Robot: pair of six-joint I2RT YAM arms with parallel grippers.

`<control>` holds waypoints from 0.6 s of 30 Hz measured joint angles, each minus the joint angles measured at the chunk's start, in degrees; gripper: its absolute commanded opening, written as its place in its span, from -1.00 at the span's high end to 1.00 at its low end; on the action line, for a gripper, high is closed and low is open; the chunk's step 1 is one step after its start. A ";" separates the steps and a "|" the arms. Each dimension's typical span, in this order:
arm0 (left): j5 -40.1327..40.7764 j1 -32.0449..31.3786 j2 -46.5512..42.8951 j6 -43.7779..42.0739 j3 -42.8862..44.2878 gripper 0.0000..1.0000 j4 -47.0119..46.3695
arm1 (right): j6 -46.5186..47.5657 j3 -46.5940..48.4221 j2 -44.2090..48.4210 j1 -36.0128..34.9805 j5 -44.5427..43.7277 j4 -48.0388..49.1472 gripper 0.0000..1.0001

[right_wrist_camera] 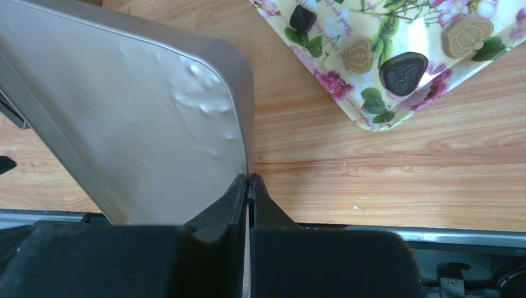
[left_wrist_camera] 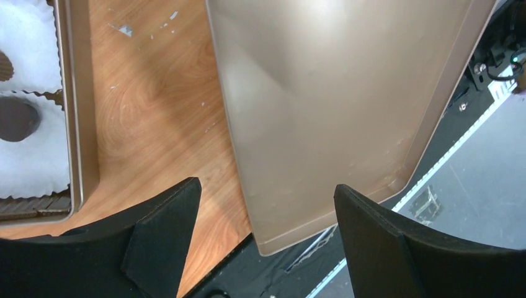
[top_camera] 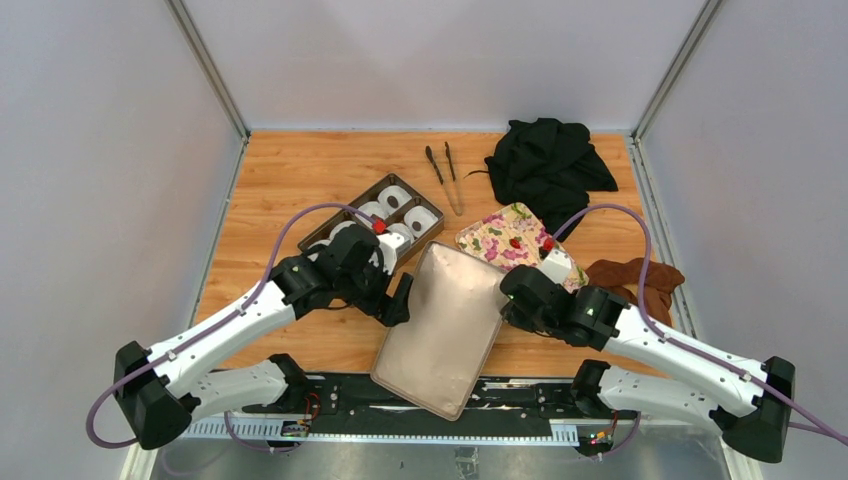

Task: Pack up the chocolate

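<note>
Two dark chocolate pieces (right_wrist_camera: 403,71) sit on the flower tray (right_wrist_camera: 366,121), past the right gripper (right_wrist_camera: 247,180) and to its right. Its fingers pinch the edge of the shiny lid (right_wrist_camera: 142,124). The left gripper (left_wrist_camera: 267,186) has its fingers wide apart, and the lid's end shows between them. More chocolate (left_wrist_camera: 15,118) sits in white cups (left_wrist_camera: 37,155) to their left.

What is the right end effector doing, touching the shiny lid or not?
Touching. The right wrist view shows the right end effector shut on the rim of the bronze lid, both fingers pressing it.
</note>
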State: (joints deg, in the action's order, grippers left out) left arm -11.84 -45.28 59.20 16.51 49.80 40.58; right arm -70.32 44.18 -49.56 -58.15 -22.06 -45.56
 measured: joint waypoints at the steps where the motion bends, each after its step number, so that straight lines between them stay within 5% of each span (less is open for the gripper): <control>1: -1.14 0.94 0.20 -0.02 -0.70 -0.69 -1.03 | 0.48 0.02 0.00 0.00 0.00 0.22 1.00; 12: -10.14 6.47 1.03 0.09 -5.16 -0.66 -7.50 | 2.29 -0.13 2.43 1.01 2.29 5.81 1.00; 18: -16.17 8.76 0.94 1.11 -6.84 -0.43 -10.08 | 2.23 -0.87 3.23 1.38 3.78 8.41 1.00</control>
State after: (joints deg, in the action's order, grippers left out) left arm -28.01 -36.51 60.14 17.63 42.96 30.50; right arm -68.10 43.31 -46.33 -56.77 -18.28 -37.15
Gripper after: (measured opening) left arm 0.776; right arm 0.018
